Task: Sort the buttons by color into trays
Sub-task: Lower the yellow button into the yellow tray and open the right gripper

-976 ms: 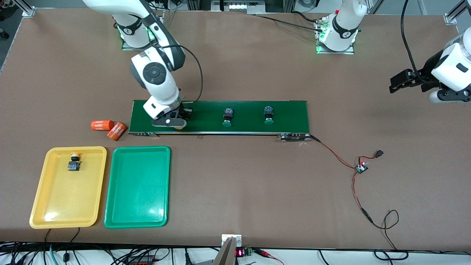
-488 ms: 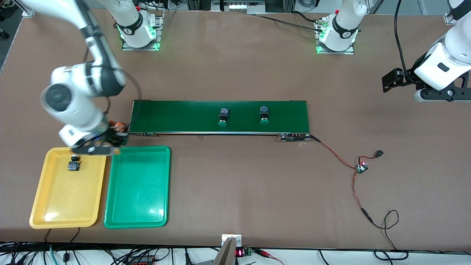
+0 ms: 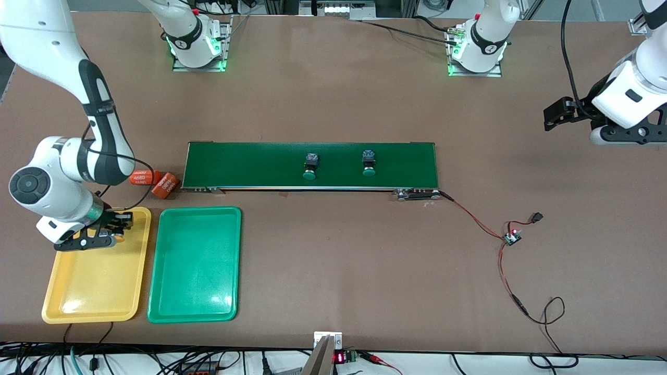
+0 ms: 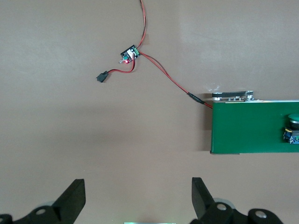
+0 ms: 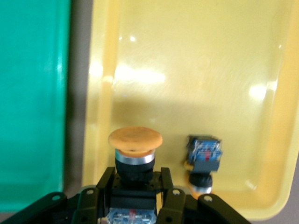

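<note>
Fingers (image 5: 134, 186) of my right arm are clamping a yellow-orange button (image 5: 135, 148) over the yellow tray (image 5: 196, 56), while my left arm's fingers (image 4: 135, 198) are hanging spread above bare tabletop (image 4: 70, 130).

Right tool (image 3: 115, 229) with a yellow button (image 5: 135, 154) clamped hangs over the yellow tray (image 3: 88, 291), close beside another yellow button (image 5: 202, 161) lying there. Rest of that tray bare. Green tray (image 3: 195, 265) bare. Two orange cylinders (image 3: 155, 180) crowd the belt (image 3: 250, 164) end. Two green buttons (image 3: 310, 167) mid-belt. Left tool (image 4: 135, 198), fingers apart, over bare table (image 3: 338, 260).

Bright overhead light, glare on yellow tray (image 5: 196, 70), w/ slight blur.
</note>
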Tool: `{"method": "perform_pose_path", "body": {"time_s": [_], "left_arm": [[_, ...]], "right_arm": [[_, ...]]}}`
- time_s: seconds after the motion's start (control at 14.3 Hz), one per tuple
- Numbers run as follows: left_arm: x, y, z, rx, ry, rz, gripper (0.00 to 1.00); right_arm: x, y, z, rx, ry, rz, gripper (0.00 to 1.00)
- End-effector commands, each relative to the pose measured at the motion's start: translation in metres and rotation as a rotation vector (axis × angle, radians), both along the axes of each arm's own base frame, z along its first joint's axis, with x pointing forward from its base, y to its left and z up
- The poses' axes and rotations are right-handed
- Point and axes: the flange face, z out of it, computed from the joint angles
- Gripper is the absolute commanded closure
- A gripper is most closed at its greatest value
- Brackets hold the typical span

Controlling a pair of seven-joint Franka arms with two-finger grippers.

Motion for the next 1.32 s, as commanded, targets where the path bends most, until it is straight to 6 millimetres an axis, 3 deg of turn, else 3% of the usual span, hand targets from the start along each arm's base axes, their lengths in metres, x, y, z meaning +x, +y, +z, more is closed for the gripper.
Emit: {"method": "perform_pose_path", "body": {"time_s": [0.0,0.07,0.14,0.28,0.49,0.63,0.77,1.05,1.25], "left_arm": [[0.002,0.008,-0.002,-0.027,-0.003,-0.019,0.0],[0.002,0.008,-0.002,-0.027,-0.003,-0.021,0.0],[0.002,0.009,-0.002,-0.027,-0.003,-0.019,0.0],[0.003,0.009,-0.004,-0.027,-0.003,-0.021,0.0],[0.006,0.009,-0.007,-0.028,-0.008,-0.021,0.0],[0.008,0.008,-0.009,-0.028,-0.009,-0.023,0.0],[0.008,0.008,-0.009,-0.028,-0.011,-0.023,0.0],[0.009,0.006,-0.009,-0.028,-0.015,-0.026,0.0],[0.01,0.006,-0.011,-0.028,-0.012,-0.027,0.0]], "right_arm": [[0.013,-0.014,-0.02,-0.025,-0.064,0.046,0.92],[0.011,-0.017,-0.027,-0.027,-0.058,0.043,0.83],[0.011,-0.019,-0.029,-0.027,-0.057,0.029,0.58],[0.012,-0.014,-0.027,-0.024,-0.061,0.03,0.21],[0.012,-0.007,-0.008,-0.012,-0.073,0.035,0.14],[-0.008,0.005,0.003,0.018,-0.024,0.004,0.13],[-0.034,0.042,0.031,0.054,0.02,-0.064,0.0],[-0.091,0.115,0.092,0.108,0.072,-0.128,0.0],[-0.136,0.175,0.108,0.152,0.063,-0.181,0.0]]}}
